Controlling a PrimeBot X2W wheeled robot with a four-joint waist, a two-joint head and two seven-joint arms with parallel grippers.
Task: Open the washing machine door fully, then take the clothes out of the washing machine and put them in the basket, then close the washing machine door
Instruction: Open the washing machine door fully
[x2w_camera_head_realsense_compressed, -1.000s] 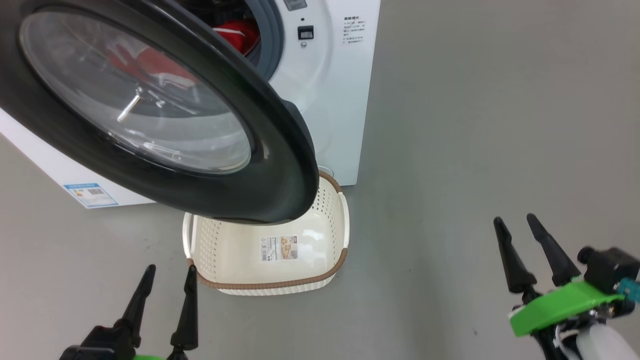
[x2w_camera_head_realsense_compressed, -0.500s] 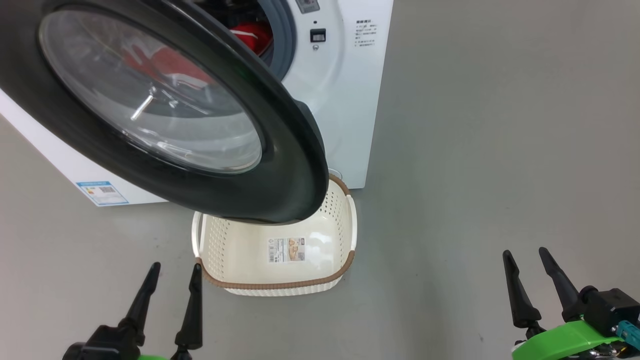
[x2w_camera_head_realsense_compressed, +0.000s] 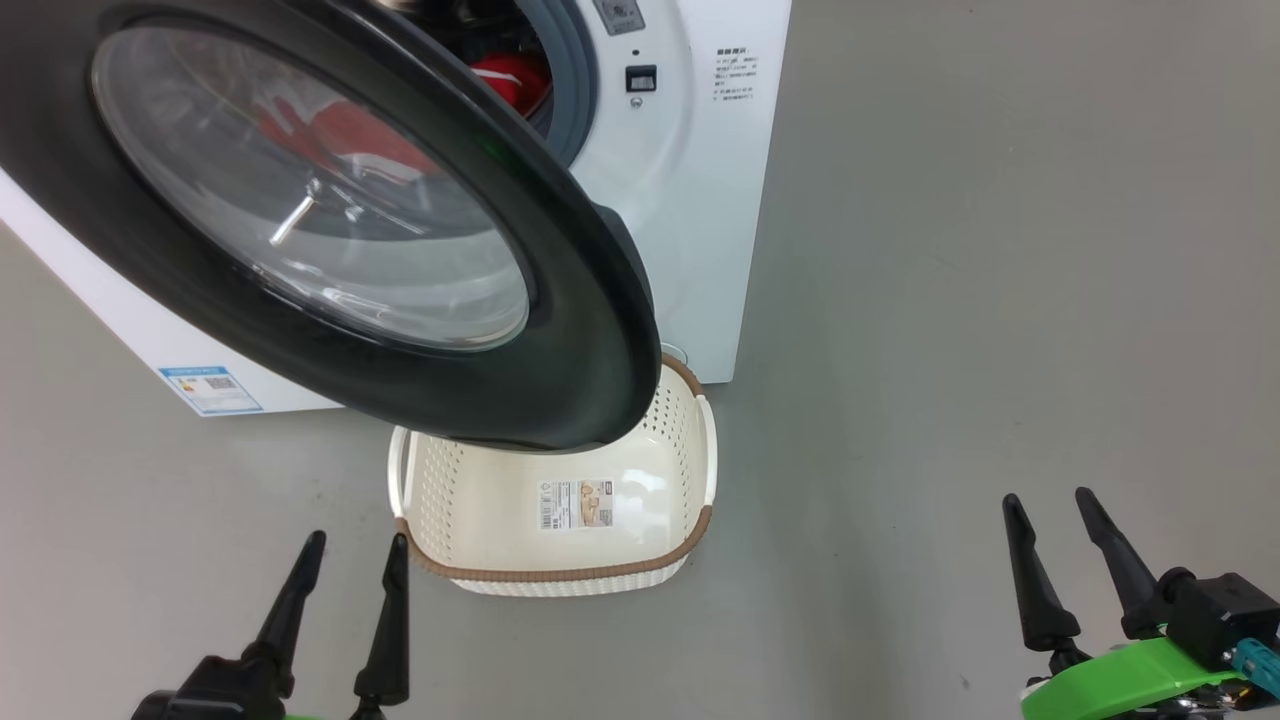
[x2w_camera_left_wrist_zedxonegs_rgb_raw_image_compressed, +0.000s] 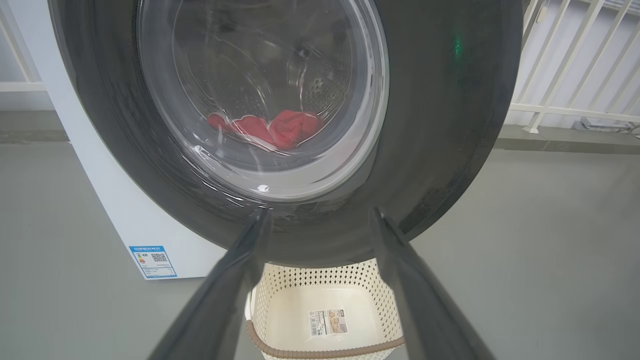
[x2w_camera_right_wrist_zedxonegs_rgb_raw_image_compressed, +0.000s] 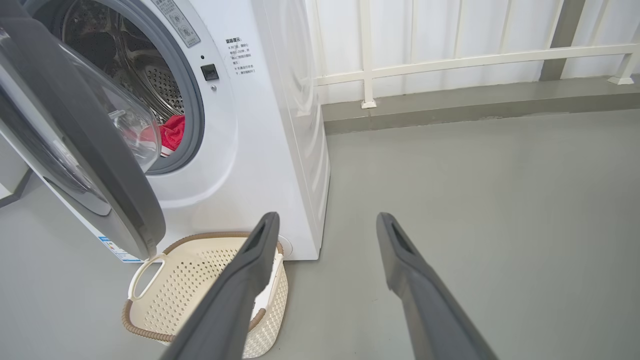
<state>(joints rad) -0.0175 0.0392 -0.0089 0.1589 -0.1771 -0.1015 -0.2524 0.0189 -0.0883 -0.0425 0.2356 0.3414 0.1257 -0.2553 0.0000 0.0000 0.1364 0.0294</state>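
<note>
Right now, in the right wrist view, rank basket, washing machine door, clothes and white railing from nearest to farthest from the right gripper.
1. basket, on the floor, lower left.
2. washing machine door, open, above the basket.
3. clothes, inside the drum.
4. white railing, at the back.

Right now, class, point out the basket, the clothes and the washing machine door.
basket (x2w_camera_head_realsense_compressed: 560, 575): head view, brown rim at its near edge.
clothes (x2w_camera_right_wrist_zedxonegs_rgb_raw_image_compressed: 172, 132): right wrist view, middle of the red fabric.
washing machine door (x2w_camera_head_realsense_compressed: 590, 330): head view, black rim, right side.
</note>
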